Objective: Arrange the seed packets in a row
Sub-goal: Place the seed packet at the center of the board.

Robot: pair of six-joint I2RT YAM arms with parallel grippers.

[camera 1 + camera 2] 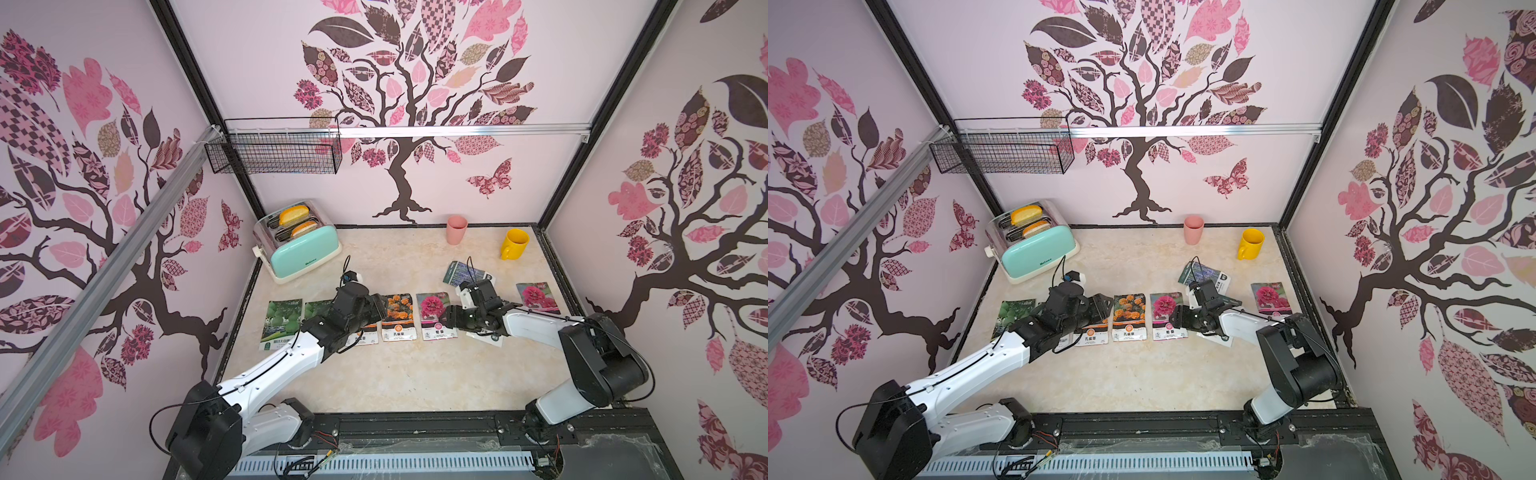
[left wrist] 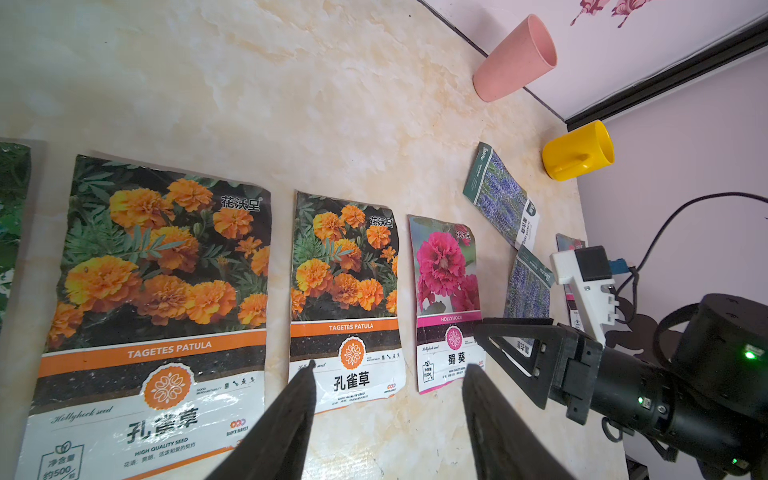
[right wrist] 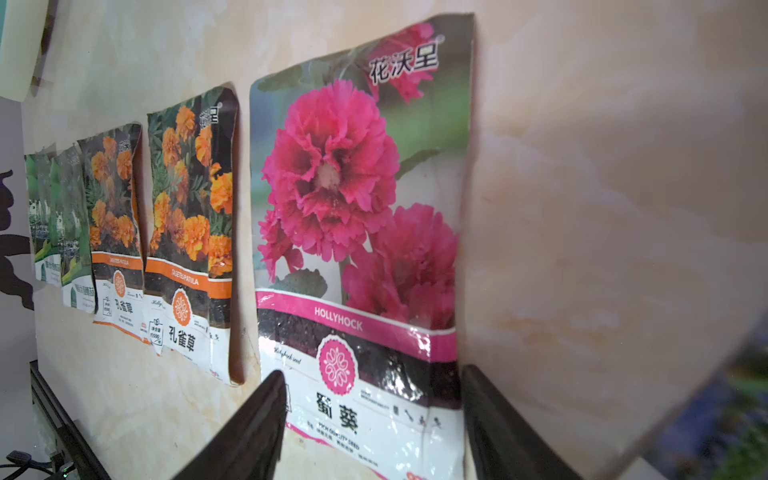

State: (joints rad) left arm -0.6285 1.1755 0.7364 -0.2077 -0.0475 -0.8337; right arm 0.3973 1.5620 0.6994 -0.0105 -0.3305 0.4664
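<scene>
Your hollyhock packet lies flat on the worktop, at the end of the row nearest the yellow mug. Its white label end sits between the right fingers, one finger beside each long edge. Those fingers stand wide apart and clamp nothing. You cannot tell whether their tips touch the packet.

Going away from the mug, the row runs on with the near marigold packet, the far marigold packet and then the gourd packets. All are face up, side by side, with narrow gaps between them.

The left fingers are also spread open and empty. In the left wrist view they frame the near marigold packet's label end and the bare strip between it and the hollyhock packet.

Outside the row, a tilted lavender packet lies closest to the mug. A second lavender packet is mostly hidden under the right arm. A second hollyhock packet lies apart, on the mug's side of that arm.
</scene>
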